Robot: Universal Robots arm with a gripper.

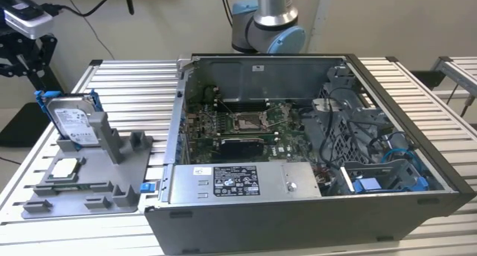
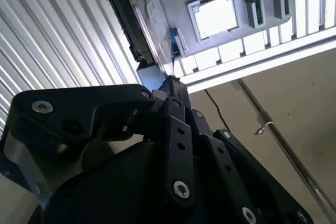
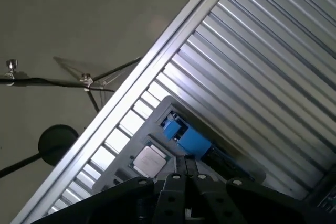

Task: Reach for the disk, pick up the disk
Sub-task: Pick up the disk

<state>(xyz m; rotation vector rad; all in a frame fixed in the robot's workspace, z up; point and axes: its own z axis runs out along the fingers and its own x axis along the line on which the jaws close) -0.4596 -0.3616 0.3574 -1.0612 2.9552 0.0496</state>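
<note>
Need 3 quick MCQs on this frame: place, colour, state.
1. Exterior view: the disk is where relative to the computer case? A) left of it B) inside it C) right of it
2. Colour of the caddy? A) red B) blue C) green
3. The disk is: A) lying flat B) upright in the grey fixture C) lifted clear
1A, it stands outside the case; 2B, blue frame at its edges; 3B, its lower end sits in a slot.
</note>
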